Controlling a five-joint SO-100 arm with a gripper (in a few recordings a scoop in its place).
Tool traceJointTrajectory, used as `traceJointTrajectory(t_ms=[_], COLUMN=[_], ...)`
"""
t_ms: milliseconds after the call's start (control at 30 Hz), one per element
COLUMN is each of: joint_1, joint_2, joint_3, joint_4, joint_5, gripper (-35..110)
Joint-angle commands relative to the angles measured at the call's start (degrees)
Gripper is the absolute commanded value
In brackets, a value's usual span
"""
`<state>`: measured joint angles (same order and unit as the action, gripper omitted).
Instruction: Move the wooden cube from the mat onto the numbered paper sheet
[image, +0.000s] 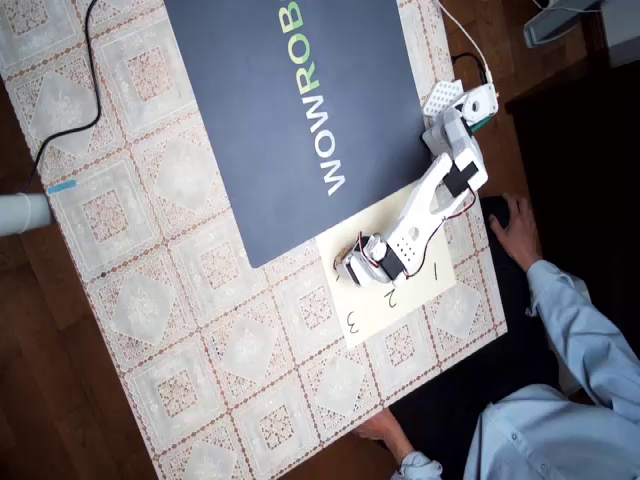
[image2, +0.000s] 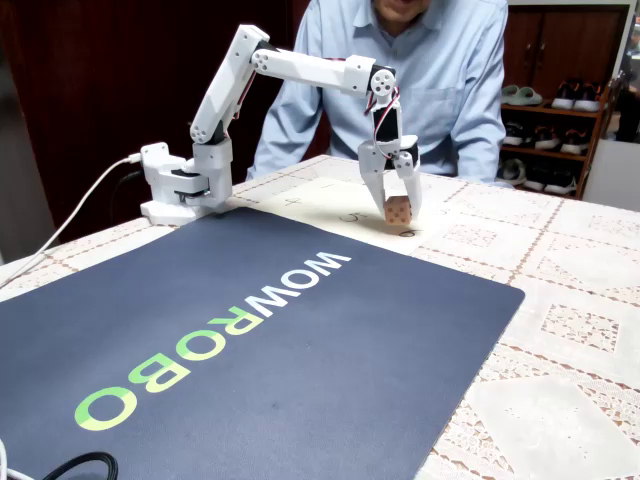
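The tan wooden cube (image2: 397, 212) with dark dots sits between the fingers of my white gripper (image2: 394, 204), which is shut on it. The cube is low over the cream numbered paper sheet (image2: 320, 205), near the sheet's edge beside the mat; I cannot tell whether it touches the paper. In the overhead view the gripper (image: 352, 263) hangs over the sheet's (image: 405, 300) corner closest to the navy mat (image: 290, 110), and the arm partly hides the cube. The mat (image2: 260, 340) with its WOWROB lettering has a black cable on it.
The arm's base (image2: 180, 190) stands at the mat's far corner, with a white cable running off it. A person in a light blue shirt (image2: 420, 70) sits behind the table, with one hand (image: 515, 230) by the base and another (image: 385, 432) at the table edge. A lace tablecloth (image: 170, 290) surrounds the mat.
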<state>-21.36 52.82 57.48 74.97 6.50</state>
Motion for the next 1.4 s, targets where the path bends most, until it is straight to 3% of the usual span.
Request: traceJointTrajectory(t_ms=[0, 433, 667, 967, 1233, 1367], joint_1=[-1.14, -0.35, -0.35, -0.09, -0.79, 0.26], joint_2=[0.0, -3.78, -3.34, -2.11, 16.79, 37.97], joint_3=[-5.36, -8.0, -8.7, -7.91, 9.67, 20.39], joint_4=[2.37, 4.22, 6.24, 6.94, 2.11, -0.7], joint_5=[1.05, -0.26, 3.08, 3.08, 2.2, -2.81], gripper=[0, 1, 22, 27, 30, 21])
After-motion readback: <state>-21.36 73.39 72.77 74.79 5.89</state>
